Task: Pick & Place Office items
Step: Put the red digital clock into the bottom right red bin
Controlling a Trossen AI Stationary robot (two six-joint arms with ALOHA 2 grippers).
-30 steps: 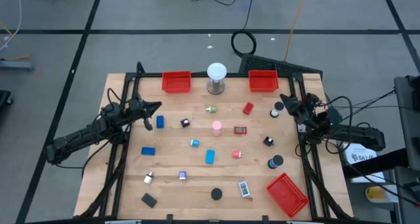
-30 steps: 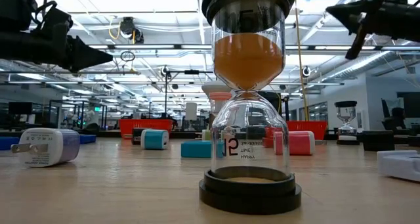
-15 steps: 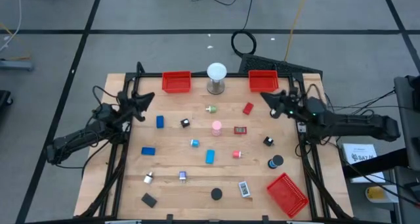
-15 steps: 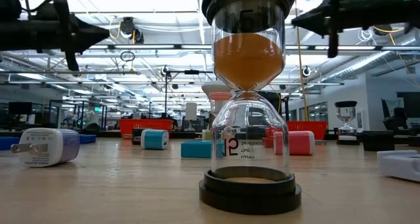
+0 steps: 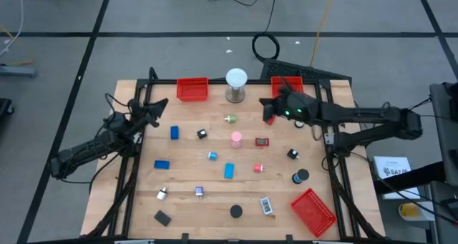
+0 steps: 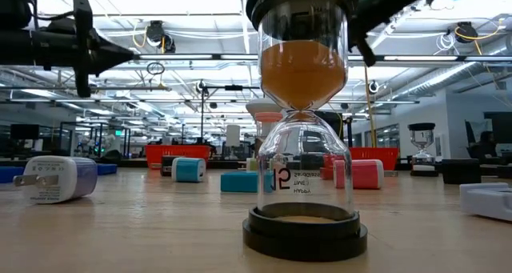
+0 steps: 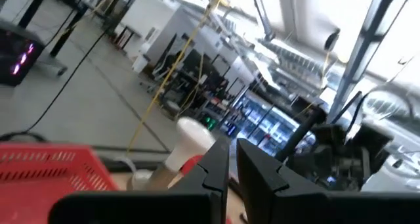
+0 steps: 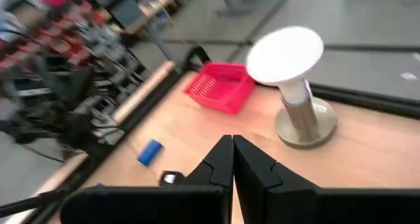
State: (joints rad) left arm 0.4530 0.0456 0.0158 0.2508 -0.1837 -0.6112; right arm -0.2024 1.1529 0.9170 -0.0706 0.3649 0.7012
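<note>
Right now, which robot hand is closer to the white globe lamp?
The right gripper. It hangs just beside the white globe lamp, toward the right red tray. The left gripper waits farther off, past the left red tray.

surface: wooden table (image 5: 193, 174) | on it: three red mesh trays (image 5: 192, 89) (two at the far edge), white globe (image 5: 236, 79), scattered office items (image 5: 229, 171), hourglass (image 6: 304, 121)

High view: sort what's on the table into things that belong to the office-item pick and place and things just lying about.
Belonging to the job:
- blue block
- pink disc
- black disc
- white plug adapter
- red block
- right gripper, jaws shut

Just lying about:
- white globe lamp
- red mesh tray
</note>
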